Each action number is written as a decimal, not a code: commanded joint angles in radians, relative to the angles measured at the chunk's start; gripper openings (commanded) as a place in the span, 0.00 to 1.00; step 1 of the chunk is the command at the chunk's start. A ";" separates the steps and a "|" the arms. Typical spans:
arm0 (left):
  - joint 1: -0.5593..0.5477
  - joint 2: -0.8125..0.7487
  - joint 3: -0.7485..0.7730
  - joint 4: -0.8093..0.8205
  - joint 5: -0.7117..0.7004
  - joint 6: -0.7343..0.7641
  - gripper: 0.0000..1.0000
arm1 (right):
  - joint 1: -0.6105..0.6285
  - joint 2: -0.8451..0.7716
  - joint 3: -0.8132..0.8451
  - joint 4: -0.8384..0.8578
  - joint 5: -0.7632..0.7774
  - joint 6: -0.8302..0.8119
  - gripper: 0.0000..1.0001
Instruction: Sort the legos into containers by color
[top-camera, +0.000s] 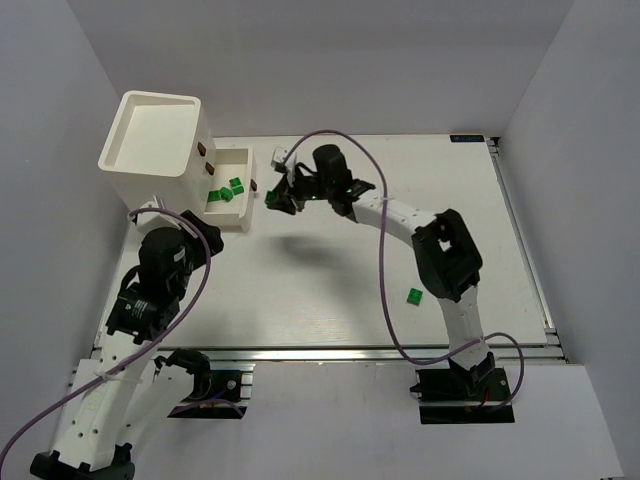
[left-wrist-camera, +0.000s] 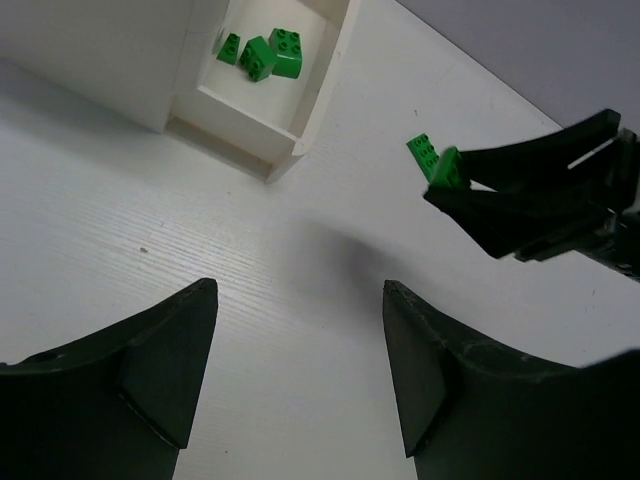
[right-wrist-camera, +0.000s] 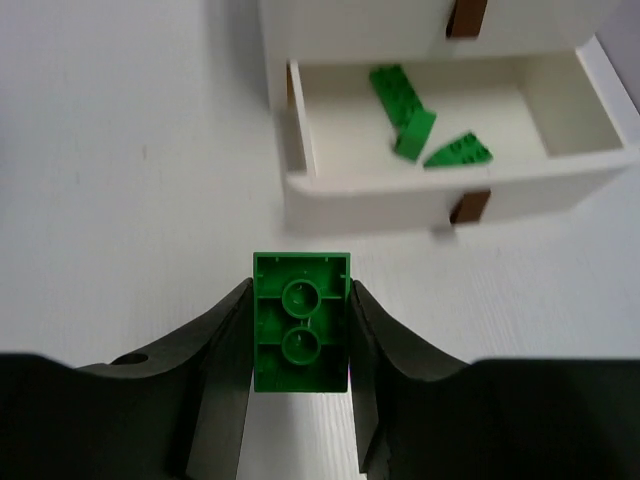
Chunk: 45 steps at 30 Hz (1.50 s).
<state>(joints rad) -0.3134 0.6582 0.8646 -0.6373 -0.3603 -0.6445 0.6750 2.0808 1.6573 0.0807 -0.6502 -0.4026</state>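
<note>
My right gripper (right-wrist-camera: 300, 290) is shut on a green lego (right-wrist-camera: 300, 320), held underside up just in front of the low white tray (right-wrist-camera: 400, 200). From above, that gripper (top-camera: 277, 197) hangs right beside the tray (top-camera: 228, 218). Three green legos (top-camera: 225, 190) lie in the tray, which is joined to the tall white bin (top-camera: 150, 140). Another green lego (top-camera: 413, 295) lies on the table beside the right arm. My left gripper (left-wrist-camera: 300, 290) is open over bare table with nothing between its fingers. It looks toward the tray (left-wrist-camera: 240, 150) and the held lego (left-wrist-camera: 430, 158).
The left arm (top-camera: 160, 265) is folded at the near left, close to the tray's front corner. A purple cable (top-camera: 382, 250) loops over the right arm. A small white piece (top-camera: 278, 155) sits on the right gripper. A metal rail (top-camera: 520, 230) borders the right side.
</note>
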 joint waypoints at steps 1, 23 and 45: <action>0.004 -0.012 0.050 -0.079 -0.031 -0.058 0.77 | 0.040 0.079 0.056 0.428 0.119 0.425 0.00; 0.004 -0.023 0.102 -0.162 0.027 -0.067 0.77 | 0.189 0.640 0.608 0.763 0.440 0.329 0.57; -0.015 0.650 0.186 0.323 0.434 -0.158 0.21 | -0.159 -0.025 0.017 0.196 0.301 0.472 0.10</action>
<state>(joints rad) -0.3225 1.1198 0.9375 -0.4374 -0.0864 -0.7807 0.5838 2.1681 1.7611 0.4335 -0.2855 0.0696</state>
